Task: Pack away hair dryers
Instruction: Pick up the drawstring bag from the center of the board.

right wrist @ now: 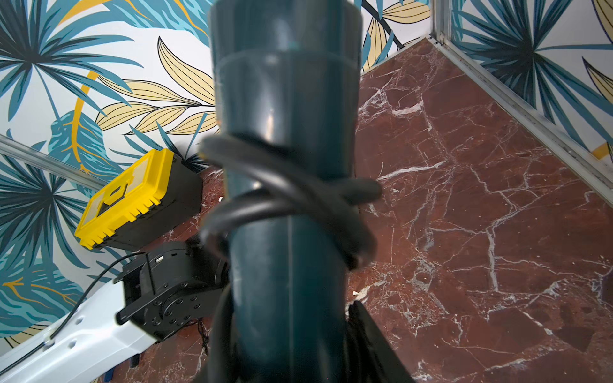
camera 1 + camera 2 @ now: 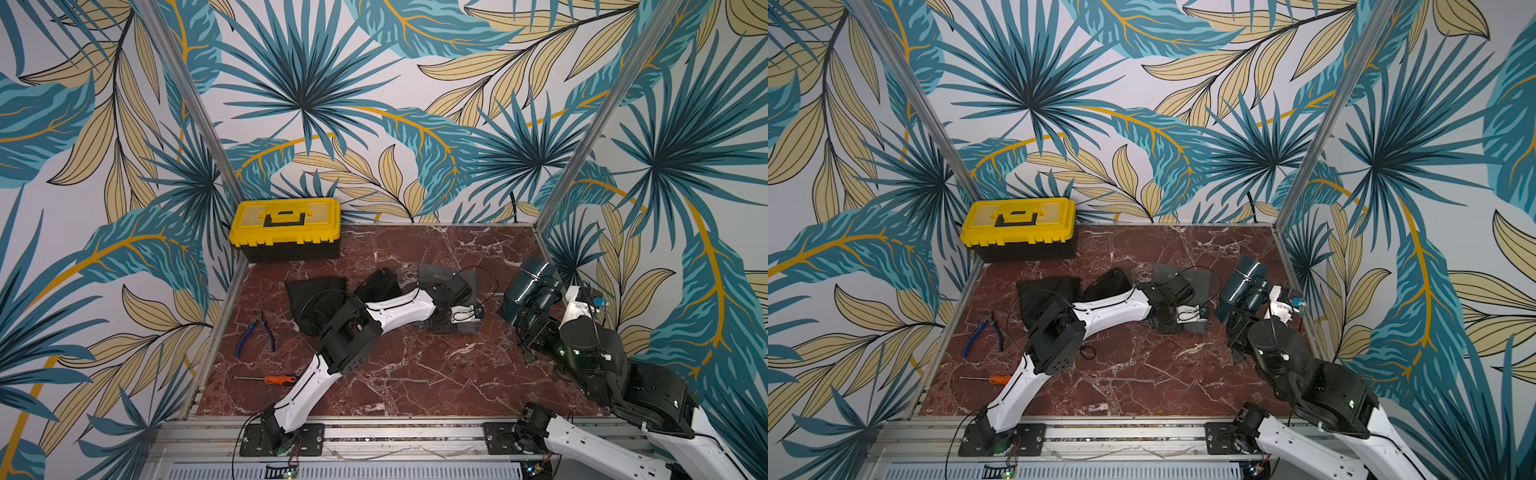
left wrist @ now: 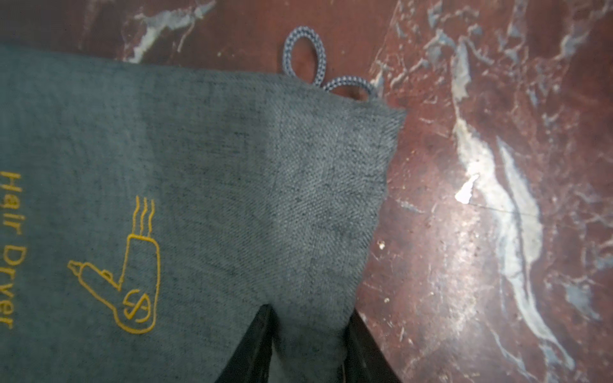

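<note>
The right claw (image 1: 288, 348) is clamped on a teal-blue hair dryer (image 2: 530, 286), holding it near the right edge of the bench (image 2: 415, 374), with a black cord (image 1: 292, 199) wound around the dryer's body. The left claw (image 3: 306, 318) has its jaws narrow, closing on a grey pouch (image 3: 199, 165) close to the pouch's open end; the pouch, printed "Hair Dryer" in yellow, lies flat around the middle of the bench. Two black pouches (image 2: 316, 297) lie just left of it, partly under the left arm. A yellow toolbox (image 2: 286, 226) sits shut in the far left corner, while pliers (image 2: 255, 332) and a screwdriver (image 2: 278, 379) lie along the left edge.
</note>
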